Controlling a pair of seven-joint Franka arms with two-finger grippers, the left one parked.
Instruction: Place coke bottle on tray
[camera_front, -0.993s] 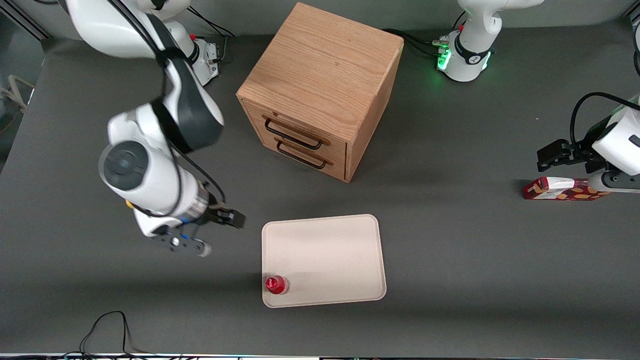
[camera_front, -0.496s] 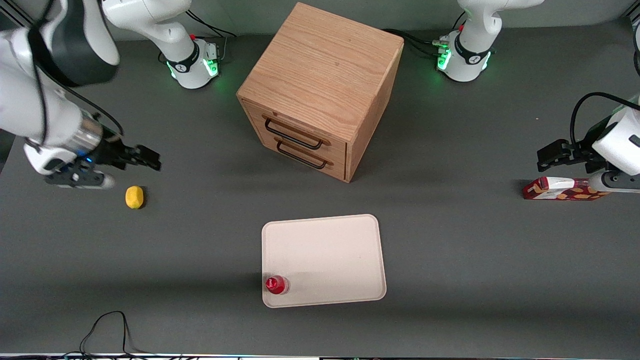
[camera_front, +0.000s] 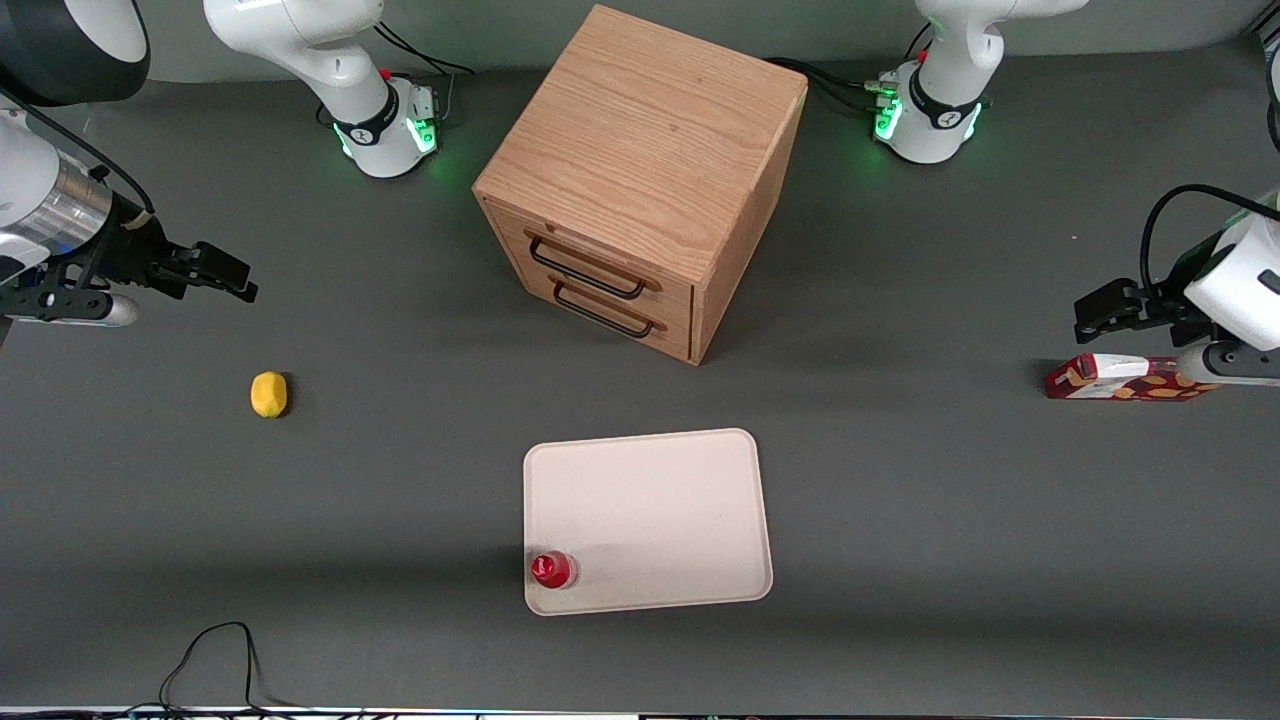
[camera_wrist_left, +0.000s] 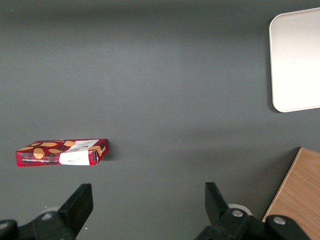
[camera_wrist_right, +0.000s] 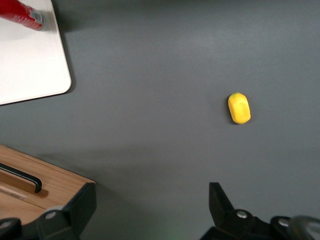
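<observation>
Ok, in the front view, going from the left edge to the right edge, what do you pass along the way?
gripper → lemon → coke bottle standing on the tray → snack carton. The wooden drawer cabinet spans the same stretch as the tray, so it has no clear slot.

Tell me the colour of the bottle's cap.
Red, like the bottle itself; the front view shows it best, standing on the tray. The gripper, open, is far off.

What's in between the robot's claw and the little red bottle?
In the front view, only the lemon lies roughly between the open end effector and the coke bottle, which stands on the tray. The rest is bare table.
</observation>
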